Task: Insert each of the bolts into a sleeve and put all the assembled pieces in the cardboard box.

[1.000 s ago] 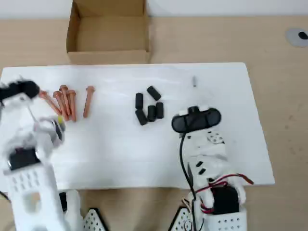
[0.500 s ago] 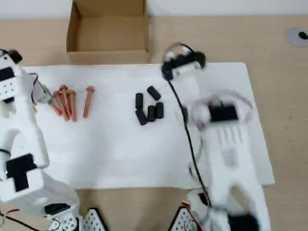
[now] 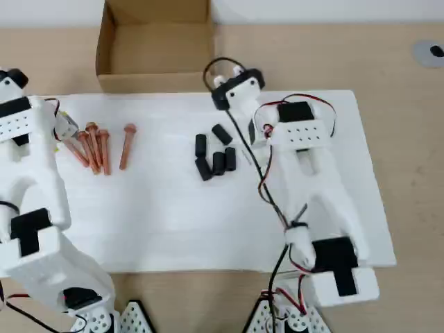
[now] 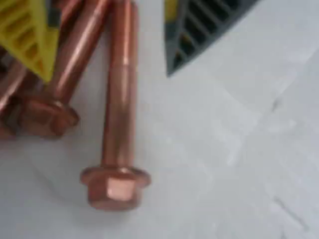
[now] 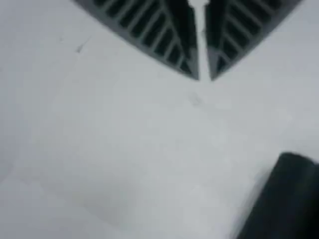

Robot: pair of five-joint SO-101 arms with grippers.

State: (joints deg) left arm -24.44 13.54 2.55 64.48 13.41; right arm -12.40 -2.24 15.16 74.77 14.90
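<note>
- Bolts (image 3: 97,146): judged rigid, light metal with a smooth shank that is apt to roll. Grip mid-shank, across the axis.
- Appearance: copper-coloured, hex flange heads, grouped near the bench's left edge. Black sleeves (image 3: 215,156) lie mid-bench.
- Left pincer (image 4: 107,69): spread, with bolt shanks between its fingers.
- Right pincer (image 5: 204,74): pressed together, empty, beside the sleeves.

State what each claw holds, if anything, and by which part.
Nothing is held. The left claw is open over the copper bolts; the right claw is shut, empty.
</note>
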